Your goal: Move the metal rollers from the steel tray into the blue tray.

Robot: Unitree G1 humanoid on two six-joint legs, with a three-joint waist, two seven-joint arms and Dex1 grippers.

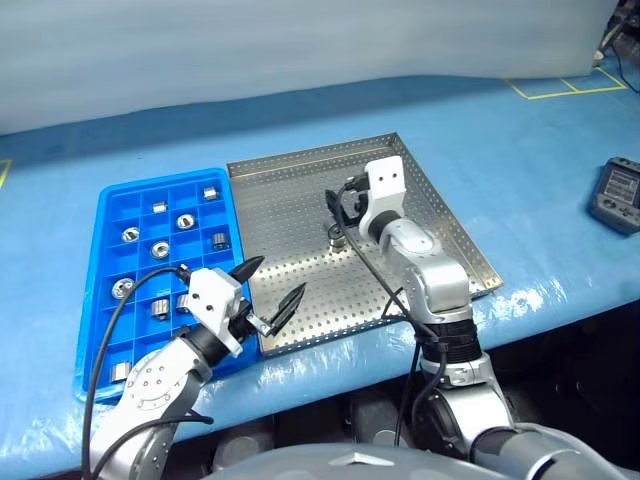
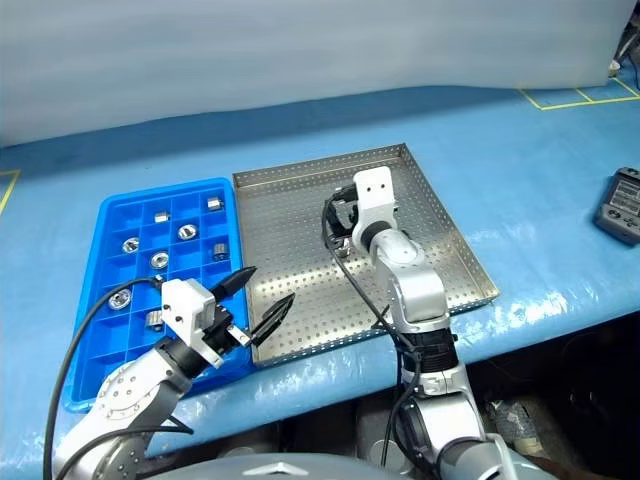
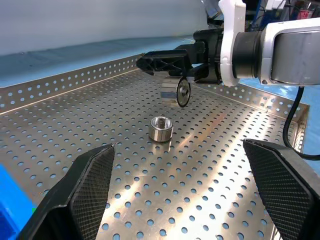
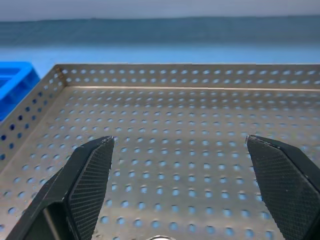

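Two metal rollers are near the middle of the steel tray (image 1: 420, 190). The right gripper (image 3: 167, 62), wide open and empty, hovers just above them; drop straight down, then squeeze gently.

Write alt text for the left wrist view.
A metal roller stands on the perforated steel tray, another just behind it, framed by the left tool's two open black fingers. Behind it, the right tool hovers open just above the tray.

Long table under wrinkled blue plastic sheet (image 1: 520, 150), yellow tape lines (image 1: 565, 88) at far corner, pale grey wall (image 1: 300, 40) behind.
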